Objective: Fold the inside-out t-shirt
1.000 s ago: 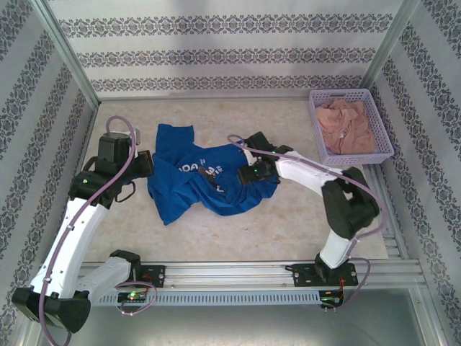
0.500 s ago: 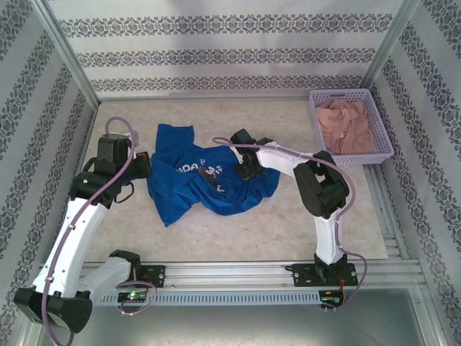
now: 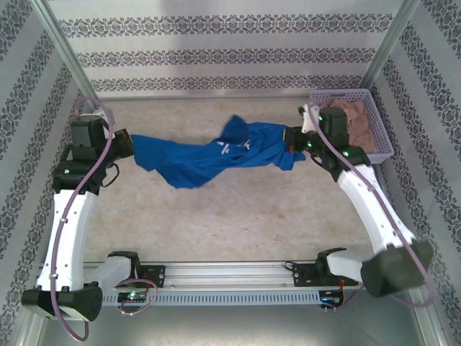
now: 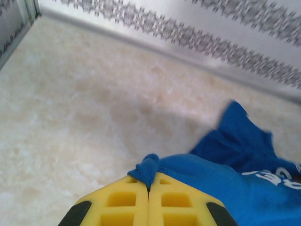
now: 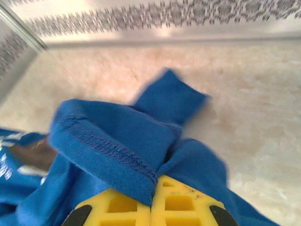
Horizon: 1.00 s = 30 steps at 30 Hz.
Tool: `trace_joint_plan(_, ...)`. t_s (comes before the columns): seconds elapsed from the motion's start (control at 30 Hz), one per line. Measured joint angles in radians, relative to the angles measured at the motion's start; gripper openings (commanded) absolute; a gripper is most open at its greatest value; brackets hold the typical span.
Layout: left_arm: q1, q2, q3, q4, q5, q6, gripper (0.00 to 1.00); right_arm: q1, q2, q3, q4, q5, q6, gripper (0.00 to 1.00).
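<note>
The royal-blue inside-out t-shirt [image 3: 216,155] hangs stretched between my two grippers above the table, sagging in the middle, with white print showing. At its left end my left gripper [image 3: 130,148] is shut on a pinch of cloth; the left wrist view shows a blue tuft [image 4: 149,169] squeezed between the yellow pads [image 4: 127,202]. My right gripper [image 3: 289,140] holds the right end, shut on a stitched hem [image 5: 117,155] that drapes over its yellow fingers [image 5: 183,205]. A sleeve [image 5: 169,99] sticks out beyond the hem.
A lavender basket [image 3: 378,148] holding a pinkish-beige garment [image 3: 360,122] stands at the back right, right behind my right wrist. Patterned walls [image 3: 216,50] close the table on three sides. The beige tabletop [image 3: 230,216] stretches bare in front of the shirt.
The right gripper has shut on the shirt's right side and swung right toward the basket. The left gripper pulled up and left. The shirt went from a crumpled heap to a lifted, stretched band.
</note>
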Motion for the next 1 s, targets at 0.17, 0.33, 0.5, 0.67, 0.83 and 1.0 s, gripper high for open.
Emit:
trace_joint_plan(0.17, 0.007, -0.023, -0.062, 0.031, 0.039, 0.0, 0.0, 0.008, -0.096, -0.23, 0.004, -0.004, 0.077, 0.19)
trace_joint_plan(0.33, 0.007, -0.011, -0.271, 0.035, 0.139, -0.005, 0.0, 0.123, -0.031, -0.435, -0.048, 0.059, 0.134, 0.41)
trace_joint_plan(0.5, 0.007, -0.003, -0.379, 0.035, 0.241, -0.027, 0.0, 0.279, 0.047, -0.397, -0.077, 0.15, 0.116, 0.54)
trace_joint_plan(0.67, 0.007, -0.027, -0.38, 0.05, 0.289, -0.032, 0.0, 0.381, 0.243, -0.207, -0.079, 0.203, 0.043, 0.62)
trace_joint_plan(0.83, 0.007, -0.041, -0.38, 0.062, 0.308, -0.035, 0.0, 0.454, 0.428, -0.072, -0.104, 0.269, -0.038, 0.6)
trace_joint_plan(1.0, 0.007, -0.041, -0.38, 0.066, 0.322, -0.035, 0.0, 0.506, 0.579, 0.02, -0.158, 0.334, -0.113, 0.39)
